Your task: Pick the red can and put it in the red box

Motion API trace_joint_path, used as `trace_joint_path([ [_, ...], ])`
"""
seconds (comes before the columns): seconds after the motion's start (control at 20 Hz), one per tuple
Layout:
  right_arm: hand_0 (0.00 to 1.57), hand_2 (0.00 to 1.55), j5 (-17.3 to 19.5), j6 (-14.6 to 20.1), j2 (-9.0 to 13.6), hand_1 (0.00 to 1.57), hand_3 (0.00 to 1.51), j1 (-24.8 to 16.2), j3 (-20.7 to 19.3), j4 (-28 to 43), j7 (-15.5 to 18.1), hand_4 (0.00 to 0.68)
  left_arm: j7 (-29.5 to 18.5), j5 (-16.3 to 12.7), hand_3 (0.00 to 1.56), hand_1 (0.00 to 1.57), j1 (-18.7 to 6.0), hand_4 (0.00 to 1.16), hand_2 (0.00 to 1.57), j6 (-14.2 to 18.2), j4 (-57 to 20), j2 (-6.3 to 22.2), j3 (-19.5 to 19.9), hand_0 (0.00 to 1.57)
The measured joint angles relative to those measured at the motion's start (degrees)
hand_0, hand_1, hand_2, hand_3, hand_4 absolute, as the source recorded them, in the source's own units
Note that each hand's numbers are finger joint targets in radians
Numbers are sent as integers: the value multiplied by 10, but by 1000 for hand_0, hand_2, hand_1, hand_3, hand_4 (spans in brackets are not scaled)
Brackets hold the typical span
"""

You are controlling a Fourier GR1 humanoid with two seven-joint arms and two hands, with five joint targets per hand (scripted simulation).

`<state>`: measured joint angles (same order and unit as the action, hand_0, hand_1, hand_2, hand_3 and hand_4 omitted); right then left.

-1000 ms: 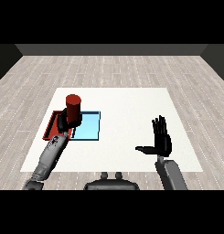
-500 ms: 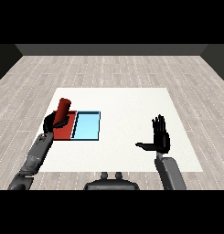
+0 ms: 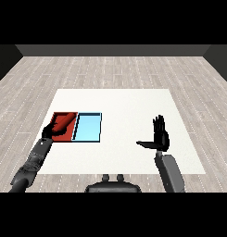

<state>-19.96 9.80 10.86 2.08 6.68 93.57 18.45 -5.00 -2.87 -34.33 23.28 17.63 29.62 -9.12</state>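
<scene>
The red can lies tilted over the red tray at the table's left. My left hand is curled round the can's lower end, at the tray's near left corner. Whether the can touches the tray floor I cannot tell. My right hand is held up over the right part of the table, fingers straight and thumb out to the left, holding nothing.
A light blue tray lies right beside the red tray, touching it on its right side. The white table ends at a grey plank floor on all sides.
My left hand has carried the can down and to the left, tipping it from upright above the trays to leaning low over the red tray. The right hand has drifted slightly forward and to the left.
</scene>
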Motion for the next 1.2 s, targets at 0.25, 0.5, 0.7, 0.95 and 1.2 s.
trace_joint_path([
  [0.25,0,0,3,-3,-8,0,0,17,-5,-33,13,0,-8,22,0,0,-25,0,0,-56,-74,-10,-12,0],
  [0.5,0,0,5,-9,-15,0,0,16,-4,-36,24,0,-16,23,0,0,-53,0,0,-73,-114,-3,-2,0],
  [0.7,0,0,2,-15,-19,0,0,21,-2,-40,28,0,-98,-51,0,1022,-59,0,959,-89,-69,-6,74,1022],
  [0.95,0,0,-7,-34,-11,0,0,21,-7,-41,31,0,-237,-147,0,0,-53,0,0,-182,21,-33,158,0],
  [1.2,0,0,-3,-47,0,0,0,22,-8,-46,38,0,-340,-207,0,0,-21,0,0,-270,118,-114,185,0],
])
